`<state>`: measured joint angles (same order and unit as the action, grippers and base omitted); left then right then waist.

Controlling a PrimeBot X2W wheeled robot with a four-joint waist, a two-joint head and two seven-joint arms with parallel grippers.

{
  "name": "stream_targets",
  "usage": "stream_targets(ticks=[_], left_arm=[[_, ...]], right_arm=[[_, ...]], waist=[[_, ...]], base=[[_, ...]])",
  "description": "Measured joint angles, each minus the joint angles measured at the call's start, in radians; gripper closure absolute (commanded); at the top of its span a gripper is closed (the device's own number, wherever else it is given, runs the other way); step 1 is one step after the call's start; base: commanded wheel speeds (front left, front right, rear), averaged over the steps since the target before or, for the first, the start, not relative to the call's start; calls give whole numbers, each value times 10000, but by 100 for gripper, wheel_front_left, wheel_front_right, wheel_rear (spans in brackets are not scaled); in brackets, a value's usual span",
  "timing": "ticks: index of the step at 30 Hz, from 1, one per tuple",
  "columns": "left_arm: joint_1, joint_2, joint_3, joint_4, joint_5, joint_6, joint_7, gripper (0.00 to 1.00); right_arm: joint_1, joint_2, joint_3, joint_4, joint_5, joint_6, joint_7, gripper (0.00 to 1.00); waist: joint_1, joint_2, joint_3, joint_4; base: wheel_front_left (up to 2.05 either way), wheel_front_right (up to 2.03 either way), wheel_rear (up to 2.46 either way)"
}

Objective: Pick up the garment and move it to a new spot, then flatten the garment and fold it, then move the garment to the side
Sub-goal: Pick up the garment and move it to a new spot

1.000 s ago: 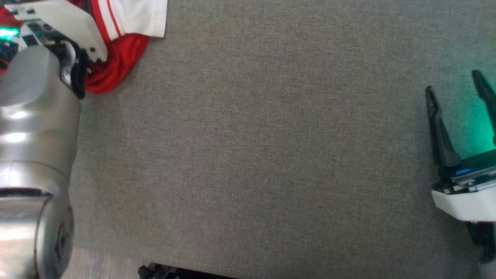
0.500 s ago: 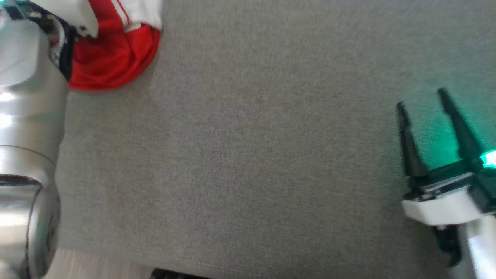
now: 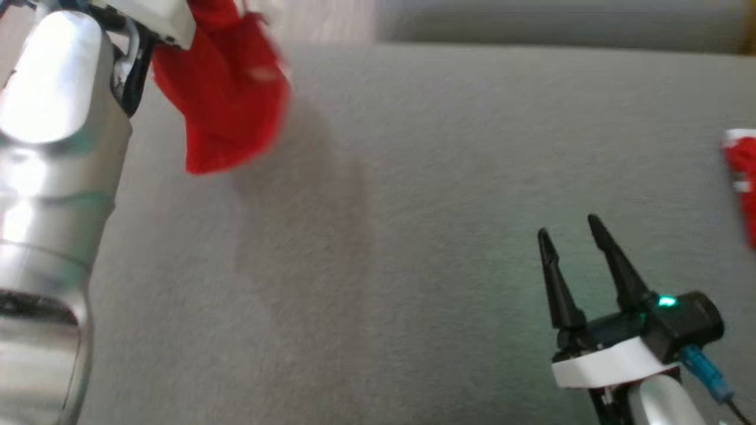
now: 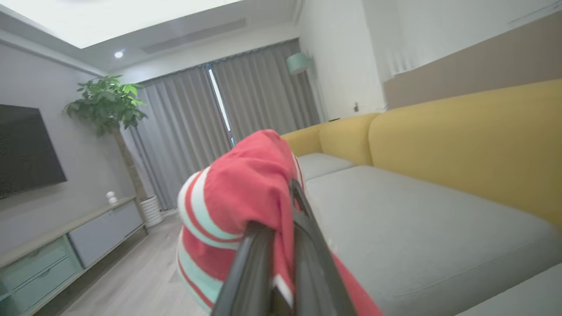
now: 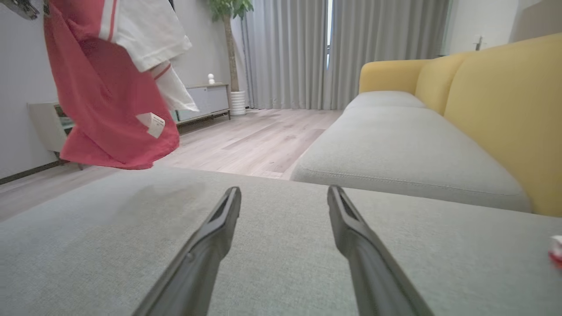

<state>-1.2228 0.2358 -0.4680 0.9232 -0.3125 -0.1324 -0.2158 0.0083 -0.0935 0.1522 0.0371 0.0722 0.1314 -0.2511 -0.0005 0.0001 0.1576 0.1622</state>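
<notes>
The garment (image 3: 227, 100) is red with white striped sleeves. It hangs clear of the grey cushion (image 3: 413, 236) at the upper left of the head view and casts a shadow on the cushion. My left gripper (image 4: 281, 206) is shut on a bunch of the garment (image 4: 237, 193), which drapes over its fingers. From the right wrist view the garment (image 5: 109, 101) dangles at the upper left, white label showing. My right gripper (image 3: 568, 227) stands open and holds nothing, low over the cushion at the lower right; its fingers (image 5: 210, 245) point along the surface.
A small red and white thing (image 3: 741, 177) lies on the cushion at the right edge. Yellow sofa backs (image 5: 505, 101) rise beyond the grey seats. Wood floor (image 5: 254, 140), a low cabinet (image 4: 66, 245) and a potted plant (image 4: 107, 103) lie past the cushion's edge.
My left gripper has shut on the garment and raised it off the cushion. The head view has shifted, so the far edge of the cushion and the thing at the right now show.
</notes>
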Motion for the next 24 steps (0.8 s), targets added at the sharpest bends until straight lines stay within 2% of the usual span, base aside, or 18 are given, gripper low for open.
stream_targets(ticks=[5, 11, 13, 18, 20, 22, 24], left_arm=[[584, 650, -1264, -2215, -1145, 0, 746, 100], [1826, 826, -1988, -4598, -1785, 21, 1371, 100], [2529, 798, -2247, -5145, -1806, 211, 1402, 100], [4723, 464, -3053, -5751, -1659, 945, 989, 100], [5572, 180, -3388, -5553, -1488, 1296, 566, 100], [6299, -125, -3735, -5020, -1407, 1417, 251, 100], [6890, -443, -4061, -4456, -1371, 1406, -25, 76]], right_arm=[[297, 188, 71, -73, 92, 0, -2, 0], [341, 211, 201, -261, 146, 0, -31, 0], [394, 230, 184, -314, 148, 0, -44, 0], [433, 263, 169, -384, 163, 0, -44, 0], [423, 282, 157, -399, 167, 0, -44, 0], [368, 328, 153, -395, 238, 0, -44, 0], [316, 364, 140, -382, 236, 0, -44, 0]], waist=[[2, 0, -779, -1053], [4, 0, -1205, -2392], [3, 0, -1239, -2784], [3, 0, -975, -3554], [5, 0, -684, -3721], [7, 0, -393, -3846], [6, 0, -118, -3931]], base=[[0, 0, 0], [0, 0, 0], [0, 0, 0], [0, 0, 0], [0, 0, 0], [0, 0, 0], [0, 0, 0]])
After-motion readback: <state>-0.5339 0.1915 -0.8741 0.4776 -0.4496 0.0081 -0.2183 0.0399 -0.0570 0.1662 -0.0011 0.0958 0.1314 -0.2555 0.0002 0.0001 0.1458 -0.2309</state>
